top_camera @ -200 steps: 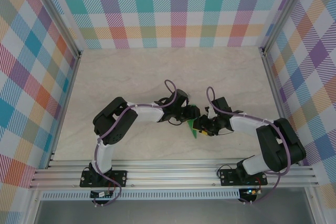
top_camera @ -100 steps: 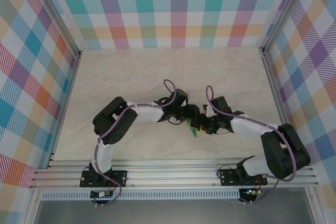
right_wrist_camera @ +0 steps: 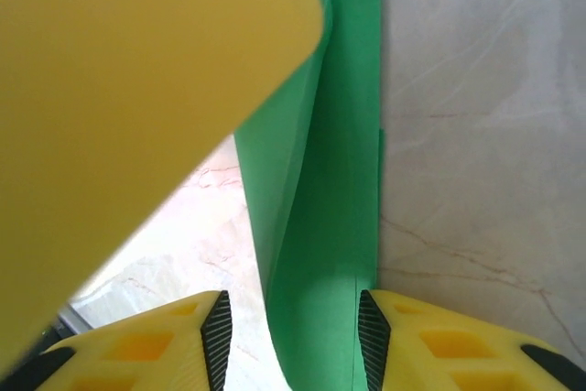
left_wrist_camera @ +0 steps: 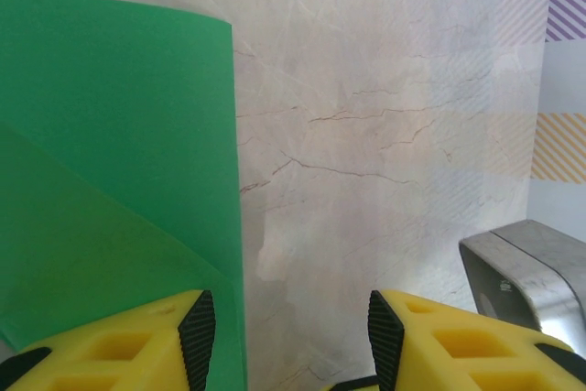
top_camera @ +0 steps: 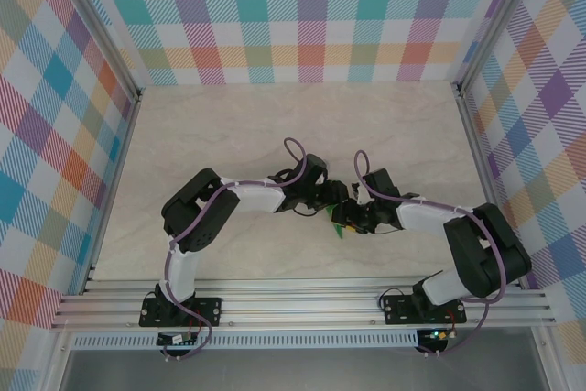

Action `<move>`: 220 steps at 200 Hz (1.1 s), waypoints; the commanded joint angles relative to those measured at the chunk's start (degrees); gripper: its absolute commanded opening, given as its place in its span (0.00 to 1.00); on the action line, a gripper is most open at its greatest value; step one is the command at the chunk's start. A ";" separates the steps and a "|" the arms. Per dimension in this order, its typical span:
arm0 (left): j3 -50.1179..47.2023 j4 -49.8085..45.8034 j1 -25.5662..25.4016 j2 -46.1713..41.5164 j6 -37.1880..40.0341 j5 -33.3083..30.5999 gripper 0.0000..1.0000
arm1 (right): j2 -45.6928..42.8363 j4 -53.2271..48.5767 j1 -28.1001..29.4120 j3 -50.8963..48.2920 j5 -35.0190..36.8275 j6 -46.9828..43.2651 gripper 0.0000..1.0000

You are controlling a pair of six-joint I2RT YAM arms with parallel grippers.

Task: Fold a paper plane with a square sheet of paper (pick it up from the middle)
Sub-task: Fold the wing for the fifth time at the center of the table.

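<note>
The green paper (right_wrist_camera: 330, 180) runs lengthwise straight ahead between the right tool's (right_wrist_camera: 293, 327) spread fingers. The left tool (left_wrist_camera: 286, 327), also spread, has the paper off to one side, by one finger.

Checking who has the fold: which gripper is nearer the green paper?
Right. The green paper runs between the fingers of the right gripper; the left gripper has it beside one finger, its gap mostly over table.
</note>
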 commanded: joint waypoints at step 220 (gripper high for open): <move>-4.00 -0.50 -0.61 -6.76 2.86 0.04 0.56 | 3.87 -0.74 0.06 0.63 6.63 1.62 0.22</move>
